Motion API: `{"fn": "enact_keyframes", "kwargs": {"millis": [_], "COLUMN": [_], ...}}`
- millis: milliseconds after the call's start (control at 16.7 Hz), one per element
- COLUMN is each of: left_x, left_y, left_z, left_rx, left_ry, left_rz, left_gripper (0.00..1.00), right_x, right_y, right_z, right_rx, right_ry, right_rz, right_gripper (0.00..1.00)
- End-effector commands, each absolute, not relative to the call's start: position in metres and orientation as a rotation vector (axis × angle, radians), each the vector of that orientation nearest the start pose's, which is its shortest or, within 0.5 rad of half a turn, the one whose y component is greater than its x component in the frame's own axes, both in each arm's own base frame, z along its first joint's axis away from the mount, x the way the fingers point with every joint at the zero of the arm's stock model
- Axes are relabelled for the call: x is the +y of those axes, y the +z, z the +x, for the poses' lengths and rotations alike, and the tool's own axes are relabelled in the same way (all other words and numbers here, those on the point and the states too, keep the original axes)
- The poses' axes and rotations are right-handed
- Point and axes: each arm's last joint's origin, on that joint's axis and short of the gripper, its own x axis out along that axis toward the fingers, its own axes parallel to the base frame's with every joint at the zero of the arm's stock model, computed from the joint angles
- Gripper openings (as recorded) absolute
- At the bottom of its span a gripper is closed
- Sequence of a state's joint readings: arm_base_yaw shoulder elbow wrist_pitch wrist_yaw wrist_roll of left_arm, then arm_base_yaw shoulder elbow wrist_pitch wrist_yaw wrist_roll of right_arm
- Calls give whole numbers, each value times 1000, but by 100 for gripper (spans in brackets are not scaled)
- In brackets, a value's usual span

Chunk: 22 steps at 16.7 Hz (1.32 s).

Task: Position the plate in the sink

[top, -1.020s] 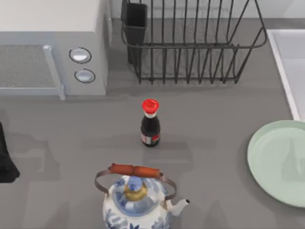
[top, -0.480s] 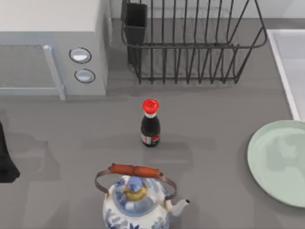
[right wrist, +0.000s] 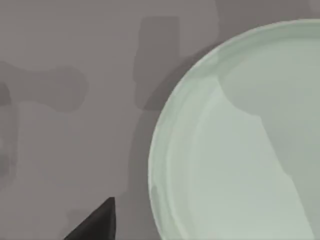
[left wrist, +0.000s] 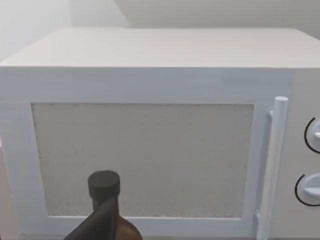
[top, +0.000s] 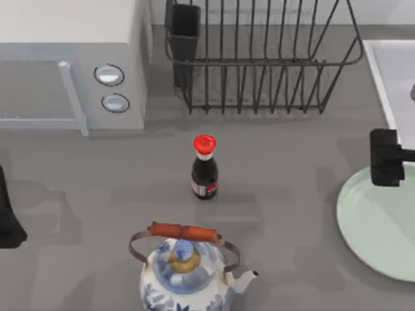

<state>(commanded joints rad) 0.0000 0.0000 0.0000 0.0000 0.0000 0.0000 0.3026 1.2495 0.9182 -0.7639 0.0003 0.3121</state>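
Above the plate [top: 376, 227] beside the sink [top: 399, 78] hangs the right pincer [top: 387, 157].

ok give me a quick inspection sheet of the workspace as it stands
surface: dark grey counter, level.
job's things: plate flat on the counter at the right edge, outside the sink behind it.
clutter: soy sauce bottle upright mid-counter; kettle at the front; dish rack and microwave at the back.
grippers: right gripper above the plate's back rim; left arm parked at the left edge.
cables: nothing seen.
surroundings: nothing seen.
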Motion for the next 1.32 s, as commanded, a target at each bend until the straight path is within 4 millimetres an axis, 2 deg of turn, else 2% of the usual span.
{"fn": "enact_keyframes", "kwargs": {"millis": [240,420,600,960,1080,1320], "left_x": [-1,-1,-1,-1,-1,-1], "left_y": [160,160,160,160,160,160], "left_z": [106,106,106,106,106,106], "left_rx": [0,0,0,0,0,0], "left_ry": [0,0,0,0,0,0], "left_rz": [0,0,0,0,0,0], "left_gripper": [100,100,100,100,100,100], "right_x": [110,130,138,136,137,139], "right_y": [218,202,195,190,174,126], "right_z": [272,290,297,297,299,301], "right_rx": [1398,1525,1571,1572,1574,1558], "right_ry": [46,8,-8,-11,-11,-4], "right_rz": [60,23,8,11,9,14], "right_gripper": [100,100,100,100,100,100]}}
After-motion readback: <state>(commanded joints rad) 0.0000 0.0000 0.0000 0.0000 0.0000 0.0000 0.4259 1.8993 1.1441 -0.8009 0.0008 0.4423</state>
